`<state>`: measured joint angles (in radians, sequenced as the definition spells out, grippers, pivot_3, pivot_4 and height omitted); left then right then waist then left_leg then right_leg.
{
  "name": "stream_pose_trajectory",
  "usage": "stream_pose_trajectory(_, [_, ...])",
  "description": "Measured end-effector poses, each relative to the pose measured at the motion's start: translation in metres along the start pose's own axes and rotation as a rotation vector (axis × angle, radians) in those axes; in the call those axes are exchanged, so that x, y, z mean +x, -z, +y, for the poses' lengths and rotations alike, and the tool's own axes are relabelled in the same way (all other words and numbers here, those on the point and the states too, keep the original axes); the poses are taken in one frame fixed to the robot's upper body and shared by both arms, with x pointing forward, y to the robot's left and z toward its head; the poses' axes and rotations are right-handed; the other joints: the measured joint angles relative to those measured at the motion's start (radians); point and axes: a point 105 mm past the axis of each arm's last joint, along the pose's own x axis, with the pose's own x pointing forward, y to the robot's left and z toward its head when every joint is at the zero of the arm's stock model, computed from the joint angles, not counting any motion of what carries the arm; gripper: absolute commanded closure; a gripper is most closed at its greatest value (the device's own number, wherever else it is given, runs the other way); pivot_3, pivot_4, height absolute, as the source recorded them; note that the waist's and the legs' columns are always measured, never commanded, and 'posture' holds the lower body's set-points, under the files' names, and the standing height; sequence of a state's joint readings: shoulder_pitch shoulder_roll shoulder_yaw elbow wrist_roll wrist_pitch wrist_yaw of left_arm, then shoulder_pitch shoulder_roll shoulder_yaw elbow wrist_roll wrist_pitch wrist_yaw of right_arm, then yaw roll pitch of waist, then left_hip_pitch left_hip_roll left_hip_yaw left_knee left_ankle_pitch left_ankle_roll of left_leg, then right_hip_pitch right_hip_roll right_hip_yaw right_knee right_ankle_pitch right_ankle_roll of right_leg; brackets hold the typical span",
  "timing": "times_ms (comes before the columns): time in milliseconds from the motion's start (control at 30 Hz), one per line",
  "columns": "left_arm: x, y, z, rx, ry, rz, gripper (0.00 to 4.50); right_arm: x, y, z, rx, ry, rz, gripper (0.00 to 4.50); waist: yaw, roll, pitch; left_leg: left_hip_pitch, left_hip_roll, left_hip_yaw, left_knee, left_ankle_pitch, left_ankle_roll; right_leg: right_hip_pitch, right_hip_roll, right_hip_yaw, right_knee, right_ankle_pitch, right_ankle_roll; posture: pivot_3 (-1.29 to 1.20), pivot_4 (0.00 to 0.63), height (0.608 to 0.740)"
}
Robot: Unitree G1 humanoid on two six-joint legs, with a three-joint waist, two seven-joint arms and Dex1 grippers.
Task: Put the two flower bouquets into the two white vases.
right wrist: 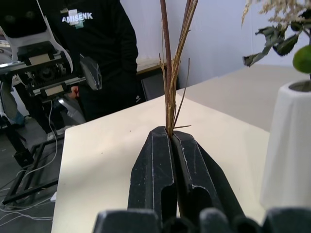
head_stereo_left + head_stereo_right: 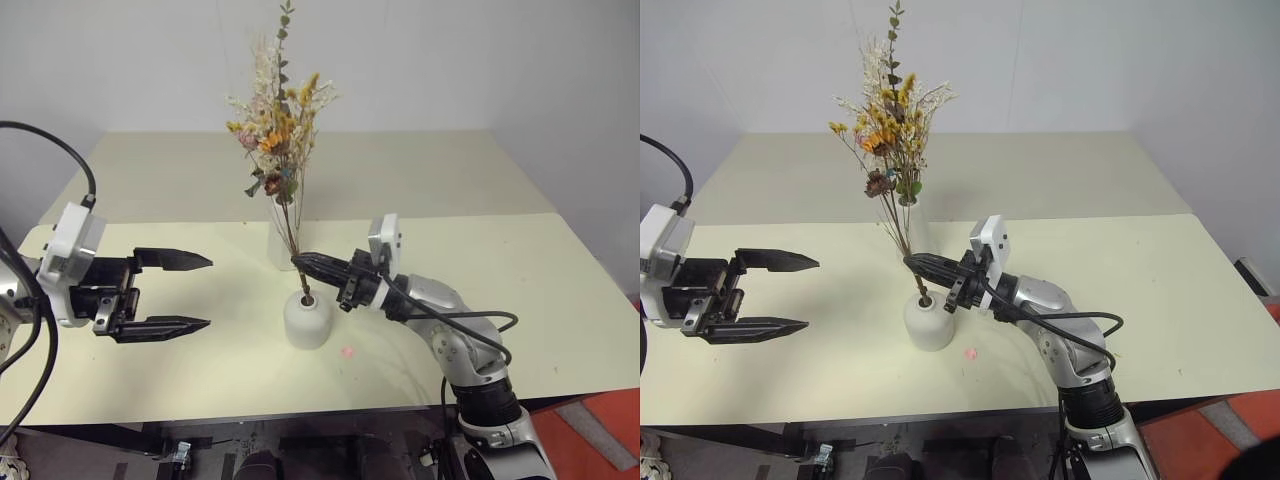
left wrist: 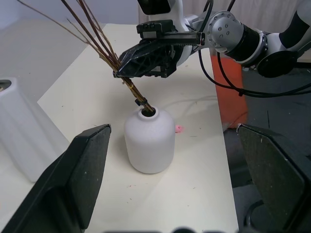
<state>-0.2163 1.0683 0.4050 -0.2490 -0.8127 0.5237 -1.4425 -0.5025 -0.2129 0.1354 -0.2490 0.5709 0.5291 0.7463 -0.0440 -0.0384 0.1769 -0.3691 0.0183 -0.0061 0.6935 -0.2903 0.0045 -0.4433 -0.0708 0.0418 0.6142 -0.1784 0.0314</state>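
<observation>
While the right gripper pinches the sprig shut just above the squat vase, its thin stems look light and brittle, best held low; left gripper gapes empty.

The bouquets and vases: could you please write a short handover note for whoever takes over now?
Right gripper: shut on the yellow-orange sprig's stems, whose ends sit in the short vase's hole.
Left gripper: open, empty, beside the short vase.
Tall vase: behind the short one, apparently holding the fuller bouquet.
Left: release the sprig and check that it stands.
</observation>
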Motion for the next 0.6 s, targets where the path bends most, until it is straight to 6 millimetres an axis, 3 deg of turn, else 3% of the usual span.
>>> stream_pose_trajectory(600, [0.000, 0.000, 0.002, 0.004, -0.012, 0.007, 0.00, -0.007, 0.016, 0.003, -0.062, 0.020, -0.016, 4.46, 0.000, 0.000, 0.000, 0.001, 0.000, 0.000, 0.000, 0.000, 0.000, 0.001, 0.000, 0.000, 0.000, 0.000, 0.000, 0.00, 0.150, 0.740])
